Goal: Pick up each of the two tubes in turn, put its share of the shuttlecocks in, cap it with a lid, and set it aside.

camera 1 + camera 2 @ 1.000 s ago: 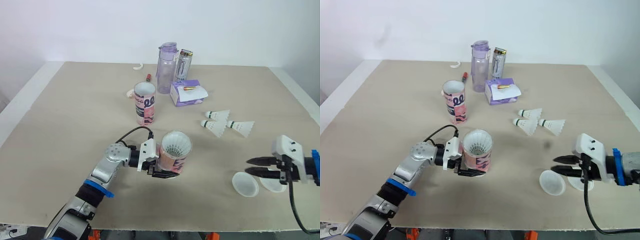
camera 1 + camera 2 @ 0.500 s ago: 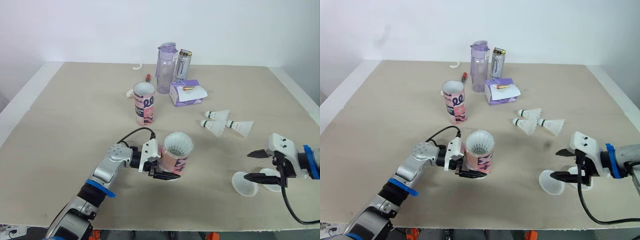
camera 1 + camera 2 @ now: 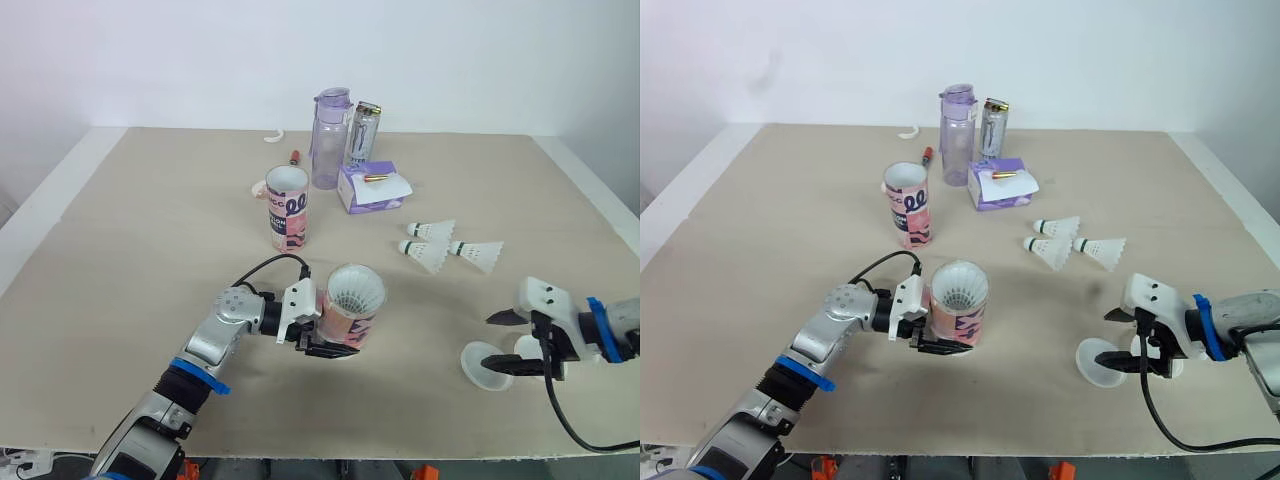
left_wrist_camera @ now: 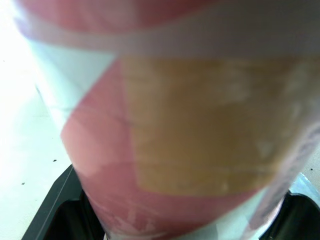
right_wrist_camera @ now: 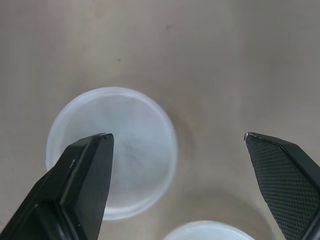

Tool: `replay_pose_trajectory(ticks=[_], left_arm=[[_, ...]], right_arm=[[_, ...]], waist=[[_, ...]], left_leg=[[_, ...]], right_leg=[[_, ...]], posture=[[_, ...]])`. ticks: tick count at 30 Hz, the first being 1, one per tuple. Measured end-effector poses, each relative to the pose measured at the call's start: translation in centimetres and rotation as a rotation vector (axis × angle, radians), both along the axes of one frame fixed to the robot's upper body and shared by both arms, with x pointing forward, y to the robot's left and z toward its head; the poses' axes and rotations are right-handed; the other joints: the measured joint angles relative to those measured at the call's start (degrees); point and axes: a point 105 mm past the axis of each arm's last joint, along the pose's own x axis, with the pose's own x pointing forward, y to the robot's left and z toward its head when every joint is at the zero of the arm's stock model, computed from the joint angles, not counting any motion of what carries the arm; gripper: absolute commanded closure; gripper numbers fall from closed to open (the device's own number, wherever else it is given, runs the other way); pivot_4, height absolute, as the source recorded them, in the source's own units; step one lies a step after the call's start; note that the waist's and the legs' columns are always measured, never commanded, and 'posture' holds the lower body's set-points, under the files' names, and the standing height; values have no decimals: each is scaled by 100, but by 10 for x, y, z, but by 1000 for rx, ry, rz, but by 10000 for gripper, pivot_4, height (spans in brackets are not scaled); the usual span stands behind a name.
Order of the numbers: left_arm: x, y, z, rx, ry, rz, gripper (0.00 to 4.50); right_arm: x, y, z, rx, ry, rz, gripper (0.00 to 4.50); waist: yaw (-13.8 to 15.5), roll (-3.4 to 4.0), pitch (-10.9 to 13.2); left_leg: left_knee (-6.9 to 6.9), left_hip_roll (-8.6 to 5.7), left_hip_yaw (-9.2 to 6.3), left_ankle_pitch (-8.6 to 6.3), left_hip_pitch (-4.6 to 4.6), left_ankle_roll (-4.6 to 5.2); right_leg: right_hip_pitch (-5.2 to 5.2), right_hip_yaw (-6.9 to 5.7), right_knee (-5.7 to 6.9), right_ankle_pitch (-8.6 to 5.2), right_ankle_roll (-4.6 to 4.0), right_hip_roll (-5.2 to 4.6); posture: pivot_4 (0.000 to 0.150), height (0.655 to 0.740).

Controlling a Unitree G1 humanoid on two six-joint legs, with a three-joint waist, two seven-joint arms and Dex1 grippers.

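Observation:
My left gripper (image 3: 333, 342) is shut on a pink patterned tube (image 3: 351, 309), held upright near the table's front with white shuttlecocks showing in its open mouth. The tube's wall (image 4: 175, 115) is close up in the left wrist view. A second, matching tube (image 3: 288, 208) stands further back. Three shuttlecocks (image 3: 447, 246) lie on the table to the right. My right gripper (image 3: 498, 342) is open, its fingers straddling one white lid (image 5: 112, 152) at the front right. The other lid (image 3: 532, 349) lies just beside it, partly hidden by the gripper.
At the back stand a purple water bottle (image 3: 330, 138), a can (image 3: 366, 130) and a purple box (image 3: 372, 186) with a small item on top. A red marker (image 3: 296, 156) and a white hook (image 3: 273, 134) lie nearby. The table's front edge (image 3: 320, 455) runs close to both arms.
My right gripper has gone from nearly shut to wide open and shifted left and down over the nearer lid. The left gripper and its tube have held still.

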Motion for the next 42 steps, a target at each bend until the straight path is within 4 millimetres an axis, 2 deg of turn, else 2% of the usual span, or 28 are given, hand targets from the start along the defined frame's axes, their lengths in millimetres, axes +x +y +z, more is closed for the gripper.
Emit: replay_pose_trajectory(ticks=[12, 13, 14, 16, 19, 20, 22, 30, 35, 38, 40, 42], left_arm=[[0, 3, -1, 8, -11, 10, 11898], [0, 3, -1, 8, -11, 11, 11898], [0, 3, -1, 7, -11, 14, 11898], [-1, 3, -1, 5, -12, 18, 11898], [-1, 3, -1, 4, -11, 23, 11898], [-1, 3, -1, 4, -11, 25, 11898], [-1, 3, -1, 4, -11, 26, 11898], [-1, 3, -1, 5, -12, 25, 11898], [0, 3, -1, 8, -11, 24, 11898], [1, 3, -1, 11, -10, 23, 11898], [2, 4, -1, 14, -10, 23, 11898], [2, 2, -1, 19, -9, 16, 11898]], right_arm=[[15, 14, 3, -111, -19, 57, 125], [16, 15, 4, -117, -17, 63, 5363], [17, 17, 4, -122, -17, 68, 7629], [18, 18, 5, -128, -17, 68, 16741], [18, 18, 5, -140, -14, 65, 31418], [17, 19, 5, -143, -6, 70, 38036], [15, 20, 5, -150, 7, 85, 44678], [9, 20, 6, -167, 25, 86, 44678], [5, 29, 17, -128, -10, 135, 44678], [7, 43, 44, -88, -83, 217, 44678], [14, 55, 73, -73, -166, 280, 44678], [18, 74, 124, -85, -326, 397, 44678]], waist=[[-27, -4, -4], [-28, -5, -4], [-27, -4, -4], [-25, -4, -4], [-23, -4, -4], [-23, -4, -4], [-23, -4, -4], [-18, -3, -4], [-20, -2, -4], [-22, 4, -5], [-40, 8, -4], [-46, 11, -4]], left_leg=[[3, 15, 3, 0, 19, 0], [3, 17, 3, 0, 18, 0], [2, 18, 2, 0, 17, 0], [2, 17, 2, 0, 17, 0], [2, 17, 3, 0, 16, 0], [2, 17, 3, 0, 17, 0], [2, 18, 3, 0, 17, 0], [1, 18, 3, 0, 15, 0], [2, 17, 4, 0, 16, 0], [1, 18, 5, 0, 17, 0], [2, 19, 10, 0, 20, 0], [2, 21, 7, 0, 22, 0]], right_leg=[[11, -1, 0, 6, -11, 11], [11, -1, 0, 5, -12, 13], [11, -2, 0, 4, -13, 14], [10, -1, 0, 4, -13, 13], [10, 0, 0, 4, -12, 13], [10, 0, 0, 4, -13, 13], [10, -1, 0, 4, -13, 14], [8, -1, 0, 2, -13, 13], [7, 0, 0, 5, -13, 13], [6, -1, 0, 6, -13, 13], [5, 0, 0, 8, -16, 11], [6, -7, 0, 9, -17, 9]], posture=[[1500, 7400], [1500, 7400], [1500, 7400], [1500, 7400], [1500, 7400], [1500, 7400], [1500, 7400], [1500, 7400], [1500, 7400], [1500, 7400], [1500, 7400], [1500, 7400]])
